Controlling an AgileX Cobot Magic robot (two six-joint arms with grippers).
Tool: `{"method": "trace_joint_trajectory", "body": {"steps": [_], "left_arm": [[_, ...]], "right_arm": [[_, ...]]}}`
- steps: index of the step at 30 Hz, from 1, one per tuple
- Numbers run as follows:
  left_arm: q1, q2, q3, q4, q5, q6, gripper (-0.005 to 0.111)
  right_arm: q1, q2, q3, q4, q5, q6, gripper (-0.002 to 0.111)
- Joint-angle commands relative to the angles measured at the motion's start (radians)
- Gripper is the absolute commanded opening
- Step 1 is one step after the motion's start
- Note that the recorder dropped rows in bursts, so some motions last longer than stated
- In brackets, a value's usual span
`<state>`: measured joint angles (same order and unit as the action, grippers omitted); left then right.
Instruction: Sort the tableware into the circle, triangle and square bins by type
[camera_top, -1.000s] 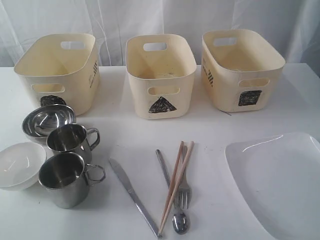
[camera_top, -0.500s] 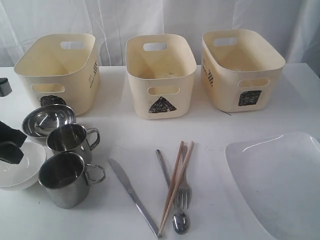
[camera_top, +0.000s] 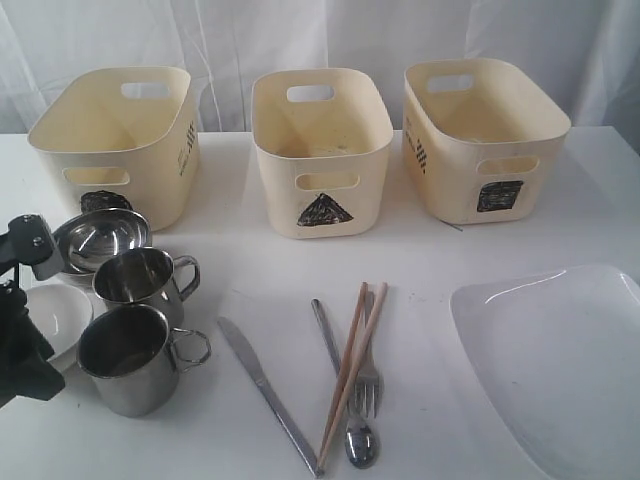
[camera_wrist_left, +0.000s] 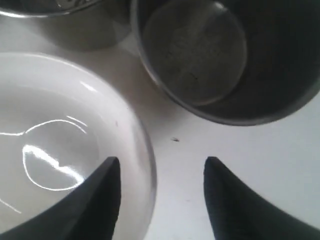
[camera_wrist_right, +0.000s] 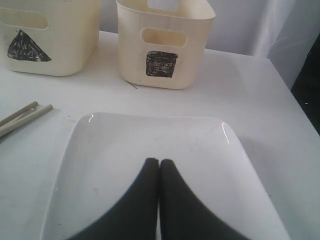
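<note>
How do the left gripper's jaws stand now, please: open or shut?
Open: in the left wrist view the fingers of the left gripper stand well apart, with the rim of the white bowl between them and nothing gripped.

The exterior camera stood in front, raised, tilted down across the table (camera_top: 430, 250), with the triangle-marked bin (camera_top: 275, 200) at upper centre. The left wrist camera hung very close above the white bowl (camera_wrist_left: 50, 125) and a steel mug (camera_wrist_left: 200, 55), seen at the exterior frame's lower left. The right wrist camera looked low across the plate (camera_wrist_right: 125, 140) toward the square-marked bin (camera_wrist_right: 195, 60), both on the exterior's right.
</note>
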<state>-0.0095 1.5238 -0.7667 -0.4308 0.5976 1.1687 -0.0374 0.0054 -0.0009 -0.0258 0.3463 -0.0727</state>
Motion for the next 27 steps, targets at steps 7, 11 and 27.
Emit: {"method": "trace_joint_trajectory", "body": {"steps": [7,11,27], "left_arm": [[-0.003,0.039,0.024,0.043,-0.118,0.035,0.022],[-0.003,0.026,0.02,0.078,-0.021,0.032,0.0],[-0.003,-0.377,-0.166,0.142,-0.703,-0.221,0.0]], "right_arm": [[-0.005,-0.005,0.001,-0.004,-0.004,-0.001,0.0],[-0.005,-0.005,0.001,-0.004,-0.004,-0.001,0.0],[-0.005,-0.005,0.001,-0.004,-0.004,-0.001,0.0]]}}
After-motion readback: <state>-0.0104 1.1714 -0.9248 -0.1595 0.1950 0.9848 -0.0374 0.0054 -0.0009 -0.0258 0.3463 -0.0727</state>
